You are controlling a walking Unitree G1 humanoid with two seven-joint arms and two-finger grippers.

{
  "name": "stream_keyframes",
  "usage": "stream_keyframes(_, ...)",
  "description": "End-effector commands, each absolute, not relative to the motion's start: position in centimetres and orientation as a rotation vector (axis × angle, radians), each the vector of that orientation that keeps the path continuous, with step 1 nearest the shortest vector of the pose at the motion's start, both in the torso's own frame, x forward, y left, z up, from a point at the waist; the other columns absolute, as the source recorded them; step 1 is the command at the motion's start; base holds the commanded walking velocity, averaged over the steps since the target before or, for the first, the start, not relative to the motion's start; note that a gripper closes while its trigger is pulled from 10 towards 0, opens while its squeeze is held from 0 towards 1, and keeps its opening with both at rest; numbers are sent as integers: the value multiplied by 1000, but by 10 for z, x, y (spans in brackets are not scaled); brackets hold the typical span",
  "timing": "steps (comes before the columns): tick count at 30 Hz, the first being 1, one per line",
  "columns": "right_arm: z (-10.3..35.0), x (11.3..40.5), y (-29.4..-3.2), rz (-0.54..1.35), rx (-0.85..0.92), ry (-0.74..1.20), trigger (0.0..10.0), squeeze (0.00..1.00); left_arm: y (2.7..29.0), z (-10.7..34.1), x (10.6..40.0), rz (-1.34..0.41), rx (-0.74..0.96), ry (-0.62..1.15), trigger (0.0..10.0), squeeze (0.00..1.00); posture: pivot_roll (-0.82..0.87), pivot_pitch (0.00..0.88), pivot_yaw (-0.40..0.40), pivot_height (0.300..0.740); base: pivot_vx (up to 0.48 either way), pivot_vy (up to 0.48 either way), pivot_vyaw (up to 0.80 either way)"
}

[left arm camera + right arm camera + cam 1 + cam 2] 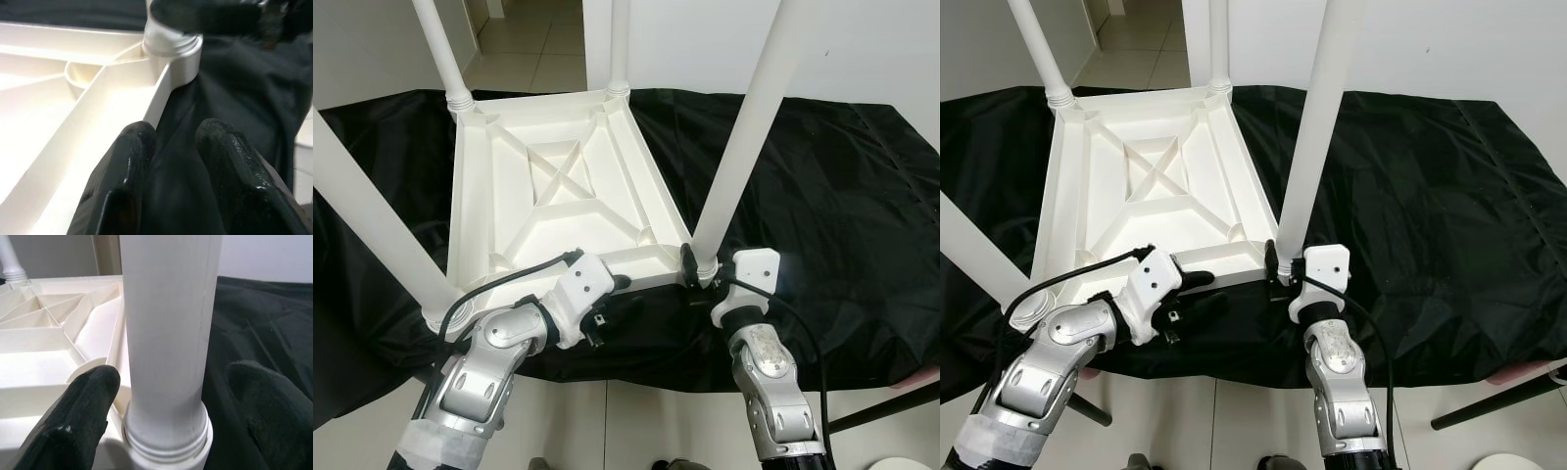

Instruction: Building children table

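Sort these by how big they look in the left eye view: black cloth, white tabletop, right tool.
1. black cloth, biggest
2. white tabletop, upside down on it
3. right tool, smallest, around the near leg's base

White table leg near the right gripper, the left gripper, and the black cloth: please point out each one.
White table leg [166, 333], right wrist view, middle of its shaft.
Left gripper [168, 161], left wrist view, midway between its fingertips.
Black cloth [842, 196], left eye view, bare part at the robot's right.

No readable text or labels anywhere
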State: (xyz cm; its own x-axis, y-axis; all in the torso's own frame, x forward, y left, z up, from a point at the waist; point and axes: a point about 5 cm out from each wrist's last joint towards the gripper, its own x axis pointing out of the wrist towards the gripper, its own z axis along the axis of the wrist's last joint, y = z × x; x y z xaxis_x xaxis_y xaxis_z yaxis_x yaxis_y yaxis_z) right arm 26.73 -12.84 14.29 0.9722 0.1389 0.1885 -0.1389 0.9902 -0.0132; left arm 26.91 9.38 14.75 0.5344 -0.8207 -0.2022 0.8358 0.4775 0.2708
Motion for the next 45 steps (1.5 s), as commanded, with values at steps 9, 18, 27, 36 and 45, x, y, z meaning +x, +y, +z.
stream_keyframes(9,142,262,-128,161,6,-191,10000,0,116,147,299,-569,395,50,10000,0,-64,124,29,740,0,0,0)
stream_keyframes(18,140,261,-125,186,-6,-183,10000,0,117,138,306,-533,436,115,10000,0,-71,111,28,740,0,0,0)
stream_keyframes(27,139,260,-126,194,-11,-178,10000,0,119,125,307,-488,509,201,10000,0,-74,110,25,740,0,0,0)
stream_keyframes(36,137,260,-126,195,-13,-169,10000,0,129,131,309,-408,444,199,1255,0,-69,109,24,740,0,0,0)
stream_keyframes(45,136,260,-125,195,-14,-164,10000,0,137,131,309,-332,428,215,0,0,-64,110,26,740,0,0,0)
